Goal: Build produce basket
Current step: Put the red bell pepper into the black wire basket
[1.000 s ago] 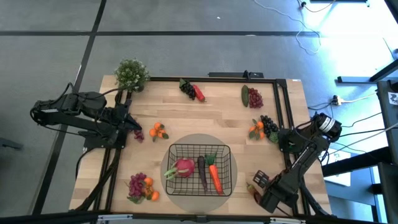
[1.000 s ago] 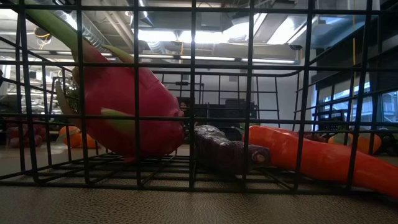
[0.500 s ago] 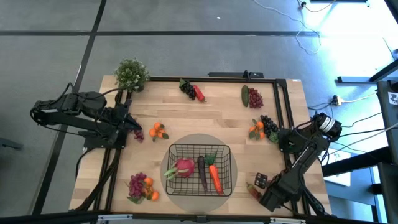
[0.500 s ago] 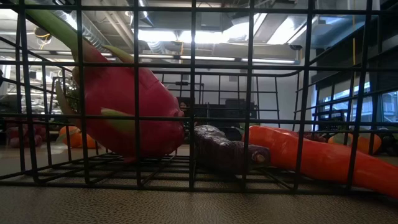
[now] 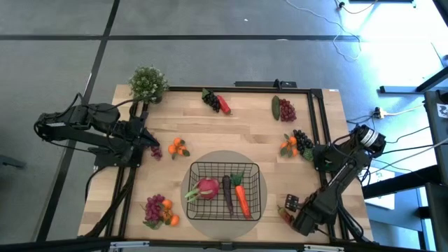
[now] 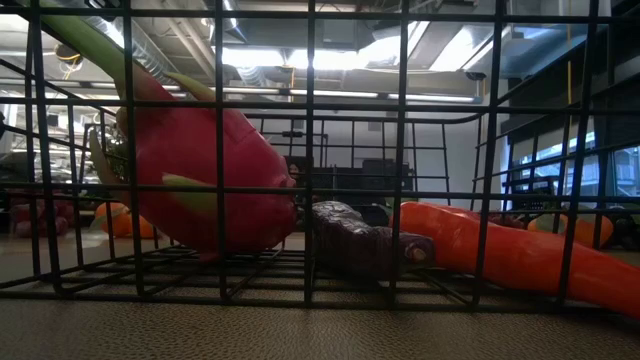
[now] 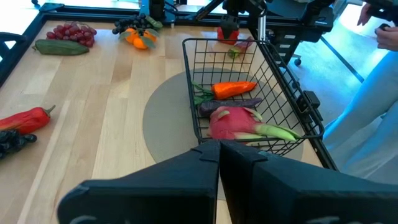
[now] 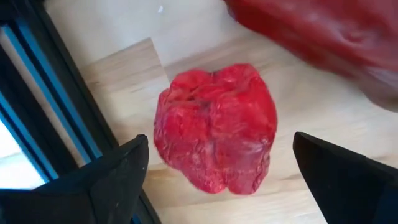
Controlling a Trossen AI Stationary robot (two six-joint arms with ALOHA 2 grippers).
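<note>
Left gripper (image 5: 150, 145) waits near the table's left edge, fingers pressed together with nothing between them, as the left wrist view shows. Just beside it lie a small dark grape bunch (image 5: 155, 151) and oranges (image 5: 178, 147); a red grape bunch with oranges (image 5: 159, 210) sits at the near-left corner. Centre, toward the near edge: the basket (image 5: 225, 167) on a round grey mat (image 5: 260, 208), already holding a pink dragon fruit (image 5: 207, 187), dark eggplant (image 5: 227, 192) and carrot (image 5: 241, 199). Along the far edge, black grapes with a red pepper (image 5: 217, 102), then a cucumber with red grapes (image 5: 283, 108). Near the right edge, oranges and black grapes (image 5: 298, 143). Right gripper (image 5: 292, 204) hangs low at the near-right corner; in the right wrist view its fingers stand apart either side of a red pepper (image 8: 217, 126) on the wood, not touching it. Judgement: three pieces in, most produce not yet loaded; the pepper looks the next pick.
</note>
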